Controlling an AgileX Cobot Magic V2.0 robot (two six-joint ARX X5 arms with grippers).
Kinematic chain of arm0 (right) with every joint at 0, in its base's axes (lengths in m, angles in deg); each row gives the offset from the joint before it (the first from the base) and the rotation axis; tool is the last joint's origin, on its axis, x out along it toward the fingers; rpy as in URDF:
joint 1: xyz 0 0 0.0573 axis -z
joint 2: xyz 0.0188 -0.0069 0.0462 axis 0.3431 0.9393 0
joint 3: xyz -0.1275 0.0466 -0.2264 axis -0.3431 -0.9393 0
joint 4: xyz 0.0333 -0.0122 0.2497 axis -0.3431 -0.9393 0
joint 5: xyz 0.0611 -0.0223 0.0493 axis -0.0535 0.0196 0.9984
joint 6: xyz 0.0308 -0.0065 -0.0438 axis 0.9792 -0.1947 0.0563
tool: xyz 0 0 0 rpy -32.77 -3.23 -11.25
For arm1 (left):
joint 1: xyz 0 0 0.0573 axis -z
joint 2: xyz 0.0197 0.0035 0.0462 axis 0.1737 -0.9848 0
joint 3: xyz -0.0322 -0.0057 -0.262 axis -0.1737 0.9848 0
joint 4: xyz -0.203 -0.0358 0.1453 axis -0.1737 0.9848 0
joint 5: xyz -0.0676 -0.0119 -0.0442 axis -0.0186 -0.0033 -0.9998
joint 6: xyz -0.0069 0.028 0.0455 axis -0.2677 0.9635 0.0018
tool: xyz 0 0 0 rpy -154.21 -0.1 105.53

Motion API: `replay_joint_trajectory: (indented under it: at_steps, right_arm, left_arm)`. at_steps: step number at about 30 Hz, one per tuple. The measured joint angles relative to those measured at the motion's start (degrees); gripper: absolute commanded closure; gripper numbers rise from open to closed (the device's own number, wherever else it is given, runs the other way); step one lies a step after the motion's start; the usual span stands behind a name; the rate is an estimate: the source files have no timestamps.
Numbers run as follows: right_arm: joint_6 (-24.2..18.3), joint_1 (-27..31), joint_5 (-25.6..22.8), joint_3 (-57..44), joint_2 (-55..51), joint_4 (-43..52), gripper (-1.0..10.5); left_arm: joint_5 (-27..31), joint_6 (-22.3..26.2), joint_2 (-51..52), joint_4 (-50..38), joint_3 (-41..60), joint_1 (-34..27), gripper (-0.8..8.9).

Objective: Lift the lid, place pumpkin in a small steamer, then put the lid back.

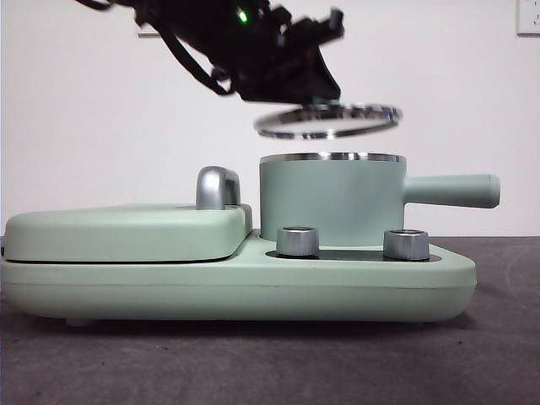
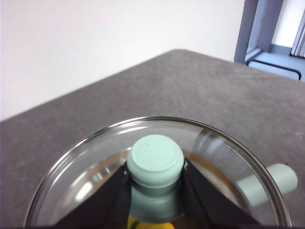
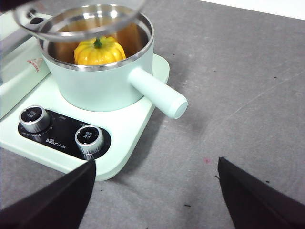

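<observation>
The glass lid (image 1: 327,121) hangs tilted a little above the small steamer (image 1: 331,199). My left gripper (image 2: 155,177) is shut on the lid's mint-green knob (image 2: 155,158); in the front view that arm (image 1: 253,46) comes in from the upper left. The yellow-orange pumpkin (image 3: 99,51) sits inside the small steamer (image 3: 102,81), with the lid's steel rim (image 3: 28,21) above it. My right gripper (image 3: 155,191) stands open over the bare table, in front of the unit, near the pot's long handle (image 3: 157,93).
The steamer stands on a mint-green cooker base (image 1: 253,278) with two steel dials (image 1: 297,240) (image 1: 406,244). A flat griddle cover (image 1: 126,232) with a steel handle (image 1: 218,187) is on the base's left half. Grey tabletop (image 3: 238,95) stretches to the right.
</observation>
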Motion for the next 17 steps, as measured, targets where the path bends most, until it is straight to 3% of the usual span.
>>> replay_joint_trajectory:
  at_steps: [17]
  right_arm:
    - [0.00,0.00,-0.02,0.00,0.00,0.00,5.5]
  left_arm:
    - [-0.07,2.71,-4.00,-0.81,-1.73,0.04,7.98]
